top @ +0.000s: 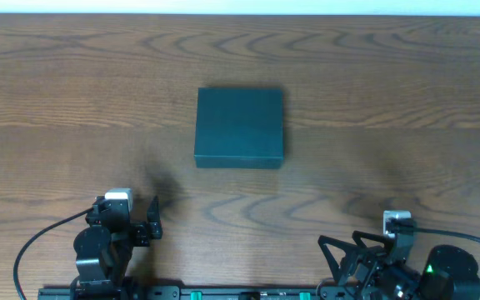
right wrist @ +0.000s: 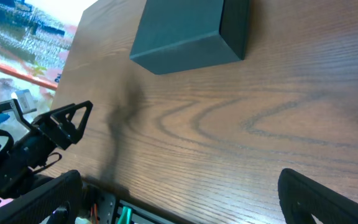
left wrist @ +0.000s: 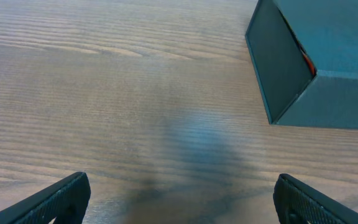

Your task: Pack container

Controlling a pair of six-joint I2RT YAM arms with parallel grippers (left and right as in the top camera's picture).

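While my left gripper (left wrist: pixel 179 208) and right gripper (right wrist: pixel 179 208) gape wide and empty, the container (top: pixel 240 127) sits shut ahead.
It lies well beyond both, between them; nudging its flap one-handed would likely slide the box across the table (top: pixel 57 83) rather than open it.

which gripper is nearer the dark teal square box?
Left. Left gripper sits off the near-left corner of the dark teal square box; right gripper lies farther back, near-right.

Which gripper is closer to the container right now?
The left gripper: overhead, it sits farther forward, nearer the teal container, than the right gripper.
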